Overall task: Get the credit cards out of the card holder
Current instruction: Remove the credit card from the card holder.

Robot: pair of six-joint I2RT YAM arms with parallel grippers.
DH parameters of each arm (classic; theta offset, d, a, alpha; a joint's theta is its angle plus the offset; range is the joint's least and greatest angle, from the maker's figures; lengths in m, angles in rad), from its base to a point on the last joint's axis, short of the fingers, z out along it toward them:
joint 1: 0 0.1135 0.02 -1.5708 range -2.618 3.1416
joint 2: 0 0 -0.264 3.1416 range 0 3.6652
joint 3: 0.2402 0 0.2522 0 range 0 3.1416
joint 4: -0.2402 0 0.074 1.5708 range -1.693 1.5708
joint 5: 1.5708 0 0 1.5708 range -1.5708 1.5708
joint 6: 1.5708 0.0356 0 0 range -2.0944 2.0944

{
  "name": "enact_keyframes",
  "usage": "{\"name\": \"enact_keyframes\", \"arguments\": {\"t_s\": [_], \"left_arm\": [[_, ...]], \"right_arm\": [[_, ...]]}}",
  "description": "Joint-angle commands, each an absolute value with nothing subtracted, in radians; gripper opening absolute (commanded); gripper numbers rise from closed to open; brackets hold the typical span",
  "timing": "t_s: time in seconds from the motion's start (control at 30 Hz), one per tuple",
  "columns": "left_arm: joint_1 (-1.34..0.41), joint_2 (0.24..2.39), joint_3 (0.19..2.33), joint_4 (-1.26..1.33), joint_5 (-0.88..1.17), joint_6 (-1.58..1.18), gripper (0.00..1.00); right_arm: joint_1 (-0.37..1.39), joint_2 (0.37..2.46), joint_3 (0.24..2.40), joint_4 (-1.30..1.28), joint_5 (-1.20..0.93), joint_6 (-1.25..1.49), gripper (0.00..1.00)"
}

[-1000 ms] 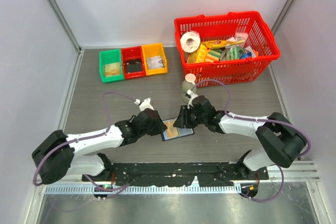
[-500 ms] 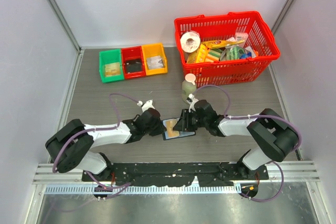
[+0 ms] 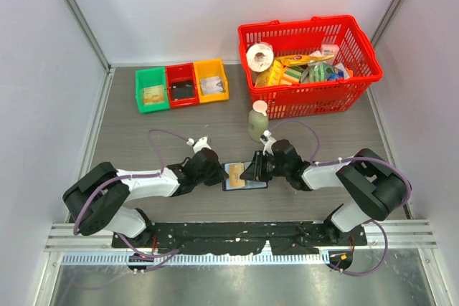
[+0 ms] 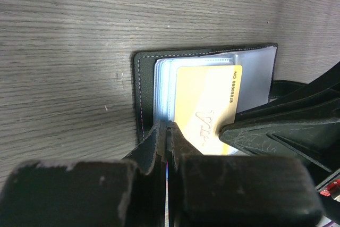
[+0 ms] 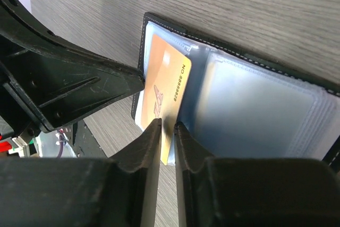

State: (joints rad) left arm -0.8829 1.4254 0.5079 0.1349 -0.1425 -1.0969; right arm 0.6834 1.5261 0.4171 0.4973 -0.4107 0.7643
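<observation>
- The holder (image 3: 244,183) lies open and flat on the tabletop (image 3: 143,141), with its clear sleeves facing up.
- A yellow card (image 5: 164,83) rests on the holder's left half. Both ends lie within the holder's black edge.
- The left gripper (image 4: 166,131) is at the holder's left edge with its jaws fully together. It seems to pinch the rim of a sleeve there, though the view is too tight to be sure.
- The right gripper (image 5: 167,128) reaches in over the holder's right half. Its jaws are drawn narrow onto the card's right long edge, one finger on each face.
- The two grippers nearly meet over the holder.
- A bottle (image 3: 257,121) stands just beyond the holder.
- A red basket (image 3: 315,98) is farther back.
- Three small trays (image 3: 181,85) sit side by side well beyond the holder, somewhat to its left.
</observation>
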Motion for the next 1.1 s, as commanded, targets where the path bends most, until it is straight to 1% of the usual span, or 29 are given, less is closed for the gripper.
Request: {"name": "enact_keyframes", "arguments": {"t_s": [0.0,0.17,0.3,0.47,0.73,0.77,0.83,0.9,1.07], "left_arm": [[-0.887,1.480,0.472,0.038,-0.144,-1.091,0.00],[-0.887,1.482,0.469,0.031,-0.149,-1.092,0.00],[-0.887,1.479,0.471,0.025,-0.155,-1.094,0.00],[-0.888,1.473,0.472,0.015,-0.161,-1.094,0.00],[-0.887,1.407,0.482,0.003,-0.150,-1.077,0.00],[-0.888,1.391,0.486,0.003,-0.140,-1.074,0.03],[-0.890,1.358,0.498,0.009,-0.120,-1.057,0.14],[-0.890,1.326,0.514,0.021,-0.095,-1.043,0.21],[-0.890,1.302,0.564,0.054,-0.041,-1.020,0.22]], "right_arm": [[0.673,1.517,0.393,0.621,-0.474,0.792,0.18],[0.649,1.513,0.373,0.656,-0.502,0.799,0.05],[0.621,1.514,0.347,0.693,-0.529,0.811,0.01],[0.588,1.511,0.319,0.718,-0.566,0.821,0.01],[0.574,1.522,0.331,0.643,-0.584,0.788,0.01],[0.575,1.526,0.336,0.638,-0.589,0.784,0.01],[0.572,1.537,0.341,0.635,-0.594,0.779,0.01],[0.571,1.554,0.347,0.635,-0.597,0.779,0.01],[0.574,1.588,0.356,0.652,-0.603,0.781,0.01]]}}
